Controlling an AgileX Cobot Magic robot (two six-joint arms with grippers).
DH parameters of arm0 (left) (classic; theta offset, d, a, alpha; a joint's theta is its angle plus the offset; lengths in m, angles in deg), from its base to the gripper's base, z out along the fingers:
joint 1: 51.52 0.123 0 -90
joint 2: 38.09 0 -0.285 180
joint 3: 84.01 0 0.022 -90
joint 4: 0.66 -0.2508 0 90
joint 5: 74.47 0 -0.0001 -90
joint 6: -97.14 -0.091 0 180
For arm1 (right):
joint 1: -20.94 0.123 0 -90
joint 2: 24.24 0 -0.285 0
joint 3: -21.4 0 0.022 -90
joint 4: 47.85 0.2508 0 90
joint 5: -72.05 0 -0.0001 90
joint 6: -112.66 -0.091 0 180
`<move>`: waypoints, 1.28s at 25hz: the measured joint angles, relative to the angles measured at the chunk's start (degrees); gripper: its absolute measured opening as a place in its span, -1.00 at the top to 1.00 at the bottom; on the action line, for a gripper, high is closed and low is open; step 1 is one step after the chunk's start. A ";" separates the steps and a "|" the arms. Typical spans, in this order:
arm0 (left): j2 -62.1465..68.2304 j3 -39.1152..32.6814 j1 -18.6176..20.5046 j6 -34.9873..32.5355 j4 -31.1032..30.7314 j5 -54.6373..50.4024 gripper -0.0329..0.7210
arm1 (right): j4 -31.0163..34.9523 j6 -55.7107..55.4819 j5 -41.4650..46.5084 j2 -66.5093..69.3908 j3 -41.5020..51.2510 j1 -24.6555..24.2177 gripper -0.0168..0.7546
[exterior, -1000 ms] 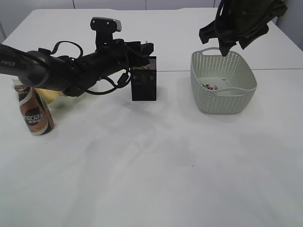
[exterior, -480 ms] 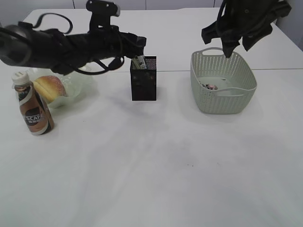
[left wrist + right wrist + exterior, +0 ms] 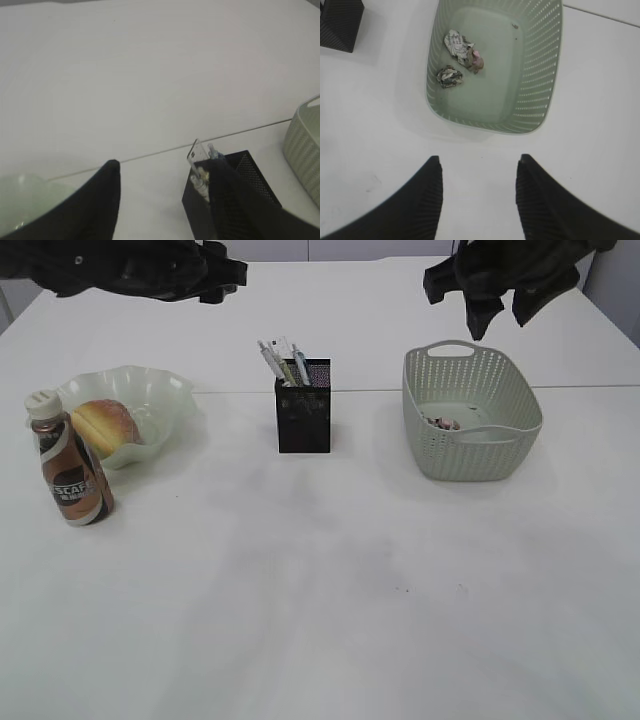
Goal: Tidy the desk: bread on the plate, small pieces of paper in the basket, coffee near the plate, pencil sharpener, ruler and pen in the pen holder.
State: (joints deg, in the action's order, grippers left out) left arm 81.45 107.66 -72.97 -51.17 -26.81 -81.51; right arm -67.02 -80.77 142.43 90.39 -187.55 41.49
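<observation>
The bread (image 3: 108, 425) lies on the pale green plate (image 3: 165, 390), and the coffee bottle (image 3: 70, 475) stands upright just in front of it. Pens (image 3: 300, 368) and a clear ruler (image 3: 195, 152) stick up out of the black mesh pen holder (image 3: 304, 420). The pencil sharpener is out of view. Small pieces of paper (image 3: 457, 45) lie in the green basket (image 3: 545, 65). My left gripper (image 3: 165, 162) is open and empty, high at the far left (image 3: 228, 272). My right gripper (image 3: 480, 159) hangs open and empty above the basket's far side (image 3: 497, 312).
The basket (image 3: 470, 455) stands at the right and the pen holder (image 3: 250, 175) in the middle. A seam (image 3: 370, 390) crosses the white table behind them. The plate's rim (image 3: 25, 192) shows at the lower left of the left wrist view.
My left arm has lifted away from the pen holder and drawn back to the upper left, uncovering the pens, plate and bread. The right gripper has hardly moved.
</observation>
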 joint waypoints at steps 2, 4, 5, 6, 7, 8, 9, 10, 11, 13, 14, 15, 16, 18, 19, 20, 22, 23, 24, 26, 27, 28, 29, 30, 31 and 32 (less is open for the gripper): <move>-1.11 0.00 0.00 0.00 2.99 -4.09 -0.16 | 0.00 0.00 0.39 0.00 0.00 0.00 0.04; -2.32 0.00 -0.13 0.00 4.90 -9.20 -0.10 | 0.00 -0.12 0.61 0.00 0.00 0.00 0.04; -3.07 0.00 -0.27 -0.10 5.57 -11.39 -0.08 | 0.00 -0.12 0.72 0.00 0.00 0.00 0.04; -3.91 0.00 -0.72 -0.46 6.04 -13.80 -0.05 | 0.00 -0.12 0.72 0.00 0.00 0.00 0.04; -4.76 0.00 -1.09 -1.10 6.95 -16.05 -0.04 | 0.04 -0.12 0.72 0.00 0.00 0.00 0.04; -5.46 0.00 -1.84 -2.54 8.33 -18.04 -0.03 | 0.04 -0.12 0.72 0.00 0.00 0.00 0.04; -6.27 0.00 -2.63 -4.47 10.13 -19.61 -0.03 | 0.14 -0.12 0.72 0.00 0.00 0.00 0.04; -6.95 0.13 -3.36 -6.75 11.88 -21.58 -0.02 | 0.13 -0.12 0.72 0.00 0.00 0.00 0.04; -7.46 0.62 -4.23 -8.75 14.07 -23.74 -0.02 | 0.13 -0.12 0.72 0.00 0.00 0.00 0.04; -8.04 2.10 -5.72 -13.25 17.61 -28.57 -0.02 | 0.68 0.20 0.72 0.00 0.00 0.00 0.04; -8.18 3.29 -6.05 -14.84 19.02 -31.79 -0.03 | 1.51 0.65 0.72 -0.09 0.00 0.00 0.04; -8.21 4.70 -6.48 -16.54 20.28 -35.11 -0.05 | 2.72 1.38 0.72 -0.22 0.00 0.00 0.04; -8.21 5.95 -6.76 -17.94 21.26 -37.91 -0.08 | 3.95 1.99 0.72 -0.37 0.00 0.00 0.04; -8.21 9.43 -6.76 -19.76 21.96 -44.54 -0.20 | 7.14 3.17 0.83 -0.68 0.00 0.00 0.04; -8.30 11.00 -6.76 -20.30 21.96 -47.20 -0.25 | 8.58 3.59 0.83 -0.93 0.00 0.00 0.04; -8.30 13.01 -6.76 -20.54 21.96 -50.26 -0.29 | 9.56 3.85 0.83 -1.35 0.00 0.00 0.04; -8.30 16.97 -6.76 -20.90 21.66 -55.57 -0.33 | 11.03 4.08 0.83 -2.37 0.00 0.00 0.04; -8.30 18.61 -6.76 -21.00 21.55 -58.51 -0.33 | 11.62 4.20 0.83 -3.05 0.00 0.00 0.04; -8.41 20.43 -6.76 -21.01 21.40 -61.11 -0.34 | 12.08 4.40 0.83 -3.81 0.00 0.00 0.05; -8.66 23.18 -6.76 -21.11 20.75 -63.32 -0.34 | 12.87 4.74 0.94 -5.37 0.00 0.10 0.05; -9.21 23.74 -6.76 -21.10 20.64 -63.71 -0.34 | 13.12 4.75 0.94 -6.25 0.00 0.10 0.05; -9.88 24.05 -6.76 -21.10 20.50 -64.10 -0.34 | 13.58 4.75 0.94 -6.92 0.00 0.10 0.05; -10.70 24.12 -6.76 -21.10 20.50 -64.23 -0.34 | 13.88 4.84 1.05 -7.76 0.00 0.10 0.05; -11.43 24.19 -6.76 -21.10 20.64 -64.45 -0.33 | 13.99 4.89 1.05 -8.65 0.00 0.10 0.06; -12.38 24.19 -6.76 -21.10 20.76 -64.74 -0.33 | 14.14 4.89 1.05 -9.58 0.00 0.10 0.07; -13.48 24.19 -6.76 -21.12 20.90 -64.76 -0.32 | 14.24 4.89 1.16 -10.40 0.00 0.10 0.07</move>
State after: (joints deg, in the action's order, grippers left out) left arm 67.97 131.85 -79.73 -72.29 -5.91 -146.27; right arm -52.78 -75.88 143.59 79.99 -187.55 41.59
